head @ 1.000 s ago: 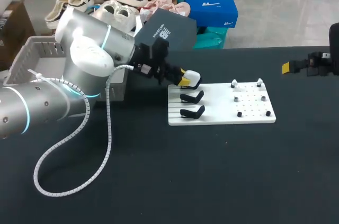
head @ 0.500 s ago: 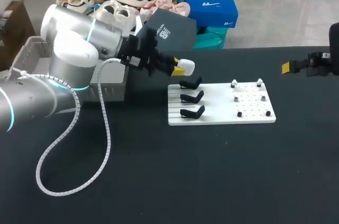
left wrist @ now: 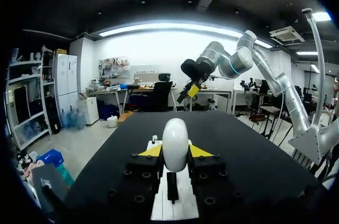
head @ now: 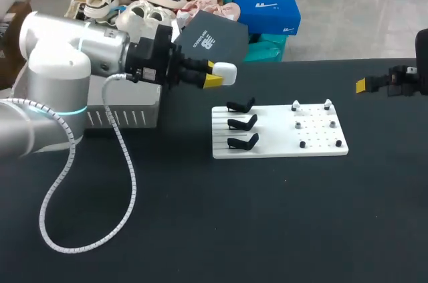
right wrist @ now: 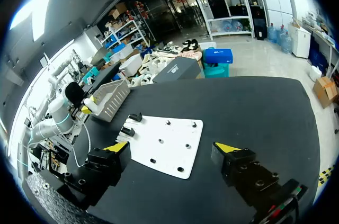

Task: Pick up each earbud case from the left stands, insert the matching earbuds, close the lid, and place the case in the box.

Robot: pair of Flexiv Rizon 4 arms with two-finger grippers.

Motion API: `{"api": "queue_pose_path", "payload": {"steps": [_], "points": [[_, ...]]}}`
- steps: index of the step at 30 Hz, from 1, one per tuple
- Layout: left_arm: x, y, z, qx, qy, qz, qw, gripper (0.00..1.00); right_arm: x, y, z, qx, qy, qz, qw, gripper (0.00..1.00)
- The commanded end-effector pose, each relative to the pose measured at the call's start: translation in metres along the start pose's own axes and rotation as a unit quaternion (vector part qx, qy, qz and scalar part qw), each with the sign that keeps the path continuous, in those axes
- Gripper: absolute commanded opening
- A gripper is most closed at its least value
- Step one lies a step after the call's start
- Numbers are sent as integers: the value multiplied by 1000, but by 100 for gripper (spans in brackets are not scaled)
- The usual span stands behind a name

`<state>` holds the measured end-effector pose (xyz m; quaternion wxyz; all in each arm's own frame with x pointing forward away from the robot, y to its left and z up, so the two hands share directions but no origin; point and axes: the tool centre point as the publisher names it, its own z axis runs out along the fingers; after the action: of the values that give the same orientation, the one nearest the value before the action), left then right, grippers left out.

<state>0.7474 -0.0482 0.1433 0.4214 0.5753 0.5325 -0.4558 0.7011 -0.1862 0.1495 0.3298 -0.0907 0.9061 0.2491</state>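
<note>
A white earbud case (head: 227, 73) hangs in the air behind the white board's left end, and my left gripper (head: 214, 73) is shut on it. The left wrist view shows the case (left wrist: 175, 142) upright between the yellow tips of that gripper (left wrist: 175, 152), with the board (left wrist: 177, 208) below. Three black stands (head: 242, 123) on the board's left side hold nothing. Small earbuds (head: 299, 124) sit on pegs on its right side. My right gripper (right wrist: 170, 150) stands open over the table's right end, close to the board (right wrist: 164, 139).
A grey slatted basket (head: 127, 112) stands at the table's back left, just behind my left arm. A white cable (head: 100, 229) loops from that arm over the front left of the black table. My right gripper (head: 364, 83) shows at the far right edge.
My left gripper has lifted the white case off the rear stand and carried it up and to the left. The right arm has not moved.
</note>
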Motion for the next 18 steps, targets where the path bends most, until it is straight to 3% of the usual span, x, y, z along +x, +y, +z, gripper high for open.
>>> {"api": "queue_pose_path", "payload": {"steps": [1,10,14,18], "points": [[-6,-56,-4,-89,-5,10,996,0,0,-1,0,-2,1,-1,1000,100],[-7,-76,15,-95,-12,4,995,0,0,-1,0,-2,1,-1,1000,100],[1,-74,30,-99,-1,-12,995,0,-8,-9,-26,11,-25,-4,1000,100],[9,-70,40,-99,9,-29,995,0,-27,0,-45,21,-37,-38,998,100]]}}
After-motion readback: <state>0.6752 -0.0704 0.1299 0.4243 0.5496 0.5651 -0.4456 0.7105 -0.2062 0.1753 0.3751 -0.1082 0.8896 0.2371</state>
